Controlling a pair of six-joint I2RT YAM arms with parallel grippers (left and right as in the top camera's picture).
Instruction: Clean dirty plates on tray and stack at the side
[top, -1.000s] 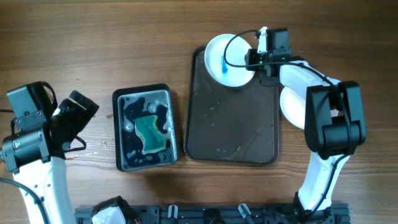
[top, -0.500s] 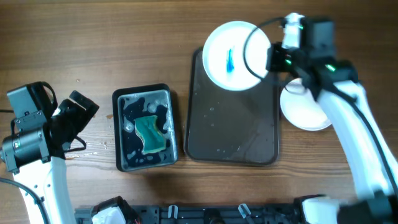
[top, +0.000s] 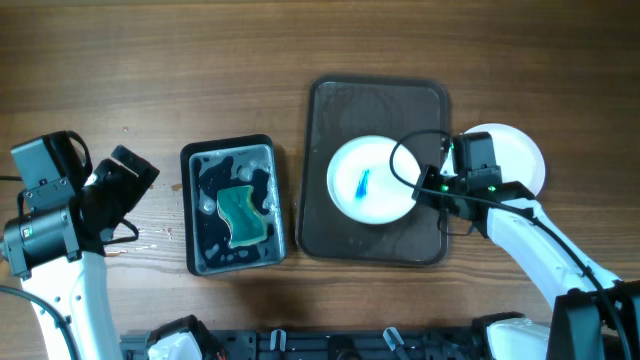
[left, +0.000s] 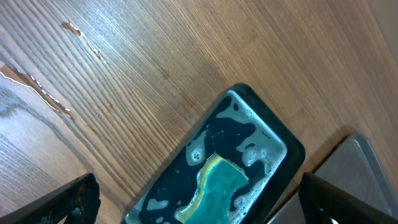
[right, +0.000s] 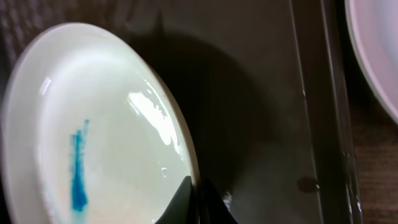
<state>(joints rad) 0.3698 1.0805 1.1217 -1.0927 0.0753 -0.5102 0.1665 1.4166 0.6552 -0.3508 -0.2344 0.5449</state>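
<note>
Jaws of the right gripper are closed narrow on the right rim of a white plate, and my wrist view shows the tips pinching that rim from both sides. The plate carries a blue smear at its centre and sits over the middle of the dark tray. Its gripped edge looks raised, with shadow under it; I cannot tell whether the far edge touches the tray. A second white plate lies on the counter just right of the tray, partly hidden by my arm, with no smear showing. Over on the left gripper, the jaws stand wide apart with nothing between them, hanging above the counter left of the black tub that holds the green sponge in foamy water.
</note>
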